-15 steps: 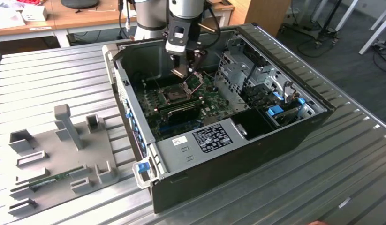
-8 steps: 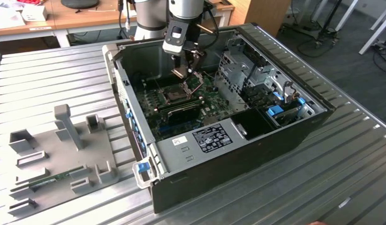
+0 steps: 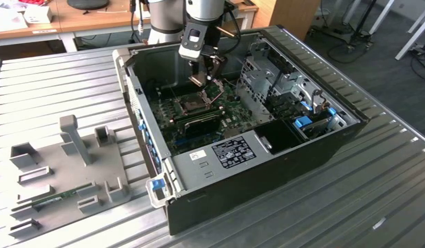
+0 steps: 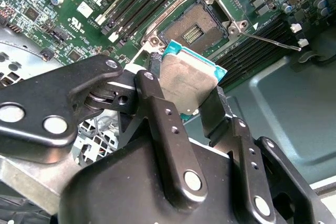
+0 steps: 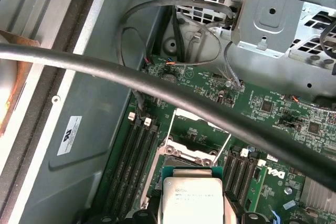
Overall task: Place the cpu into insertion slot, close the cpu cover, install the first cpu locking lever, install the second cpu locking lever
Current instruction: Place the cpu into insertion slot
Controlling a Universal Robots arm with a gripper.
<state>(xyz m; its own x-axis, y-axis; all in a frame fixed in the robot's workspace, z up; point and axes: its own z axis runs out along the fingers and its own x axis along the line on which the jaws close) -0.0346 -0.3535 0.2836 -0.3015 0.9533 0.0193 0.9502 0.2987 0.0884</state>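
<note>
The black metal fingers are clamping the flat, dull-grey square cpu by opposite edges above the green motherboard. In the exterior view the open silver-rimmed insertion slot is lying at six o'clock from it, apart. The computer case is resting on a ribbed metal table, with wooden desks at eleven o'clock.

The cpu sits partly masked by the fingers of the tool in the second wrist view; in the first wrist view (one end cut by the frame) it hides part of the insertion slot
</note>
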